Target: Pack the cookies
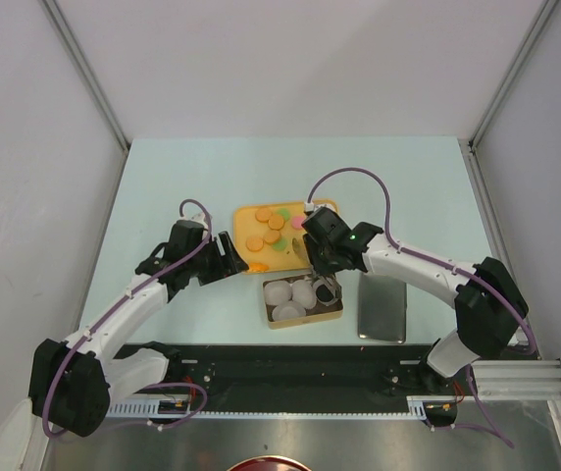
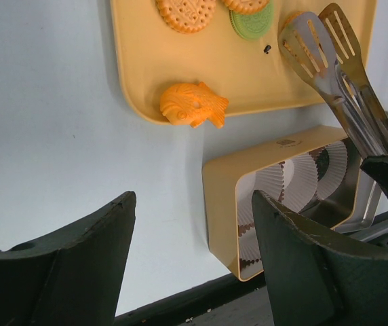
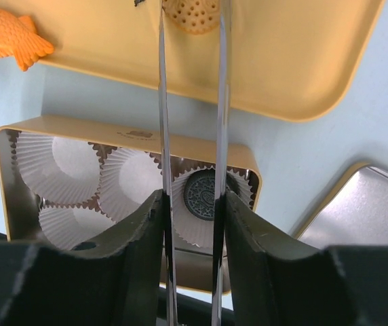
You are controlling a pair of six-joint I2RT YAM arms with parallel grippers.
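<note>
The cookies (image 1: pixel 273 224), mostly orange with green and pink ones, lie on a yellow tray (image 1: pixel 248 211). An orange fish-shaped one (image 2: pixel 192 105) rests at the tray's near edge. My right gripper (image 3: pixel 194 197) is shut on metal tongs (image 3: pixel 163 102). The tong tips reach over the tray on either side of an orange cookie (image 3: pixel 192 15); whether they pinch it is cut off. A black cookie (image 3: pixel 203 193) lies in a paper cup in the yellow tin (image 3: pixel 129 129). My left gripper (image 2: pixel 194 204) hangs open and empty just left of the tin (image 2: pixel 221 204).
White crinkled paper cups (image 3: pixel 65 166) fill the tin (image 1: pixel 305 322). The tin's silver lid (image 1: pixel 382 308) lies flat to its right. A black rail (image 1: pixel 290 358) runs along the table's near edge. Grey walls close in the table on both sides.
</note>
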